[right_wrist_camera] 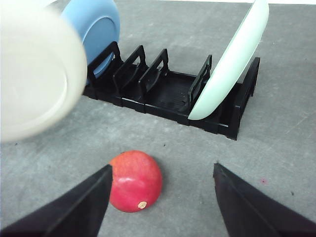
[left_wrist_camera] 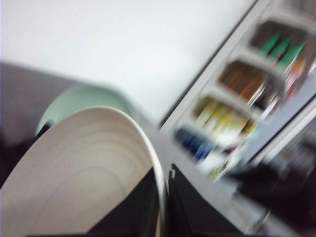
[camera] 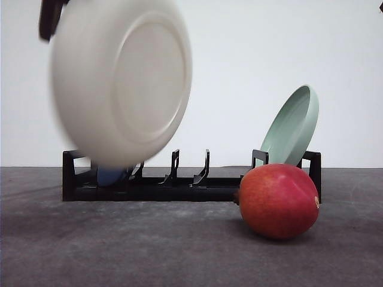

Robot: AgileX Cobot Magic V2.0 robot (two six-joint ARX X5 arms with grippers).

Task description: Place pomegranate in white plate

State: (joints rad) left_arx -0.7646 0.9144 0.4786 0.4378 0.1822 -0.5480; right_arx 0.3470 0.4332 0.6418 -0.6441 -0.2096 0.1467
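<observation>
- Above the left end of the black dish rack [camera: 179, 185], the white plate [camera: 119, 81] hung in the air, tilted on edge with its ringed underside toward the front camera and its outline smeared by blur.
- At the plate's upper left edge in the front view, a dark piece of the left gripper [camera: 49, 18] met the rim; in the left wrist view that gripper [left_wrist_camera: 165, 205] had its fingers clamped on the plate's rim [left_wrist_camera: 158, 177], one on each face.
- Behind the white plate, a blue plate [right_wrist_camera: 101, 29] stood in the rack's leftmost slot, a sliver of it peeking out below the white plate in the front view.
- Along the rack's middle, the slots between the black dividers held nothing.
- At the rack's right end, a pale green plate [camera: 293, 125] leaned on edge, tipped to the right.
- Just in front of the rack's right end, the pomegranate [camera: 278, 200] lay on the grey table [camera: 119, 251], near the rack's front edge and well apart from the white plate.
- Over the table on the near side of the rack, the right gripper [right_wrist_camera: 160, 197] hung with its fingers spread wide and holding nothing, the pomegranate [right_wrist_camera: 134, 181] lying just beside its one finger [right_wrist_camera: 79, 202].
</observation>
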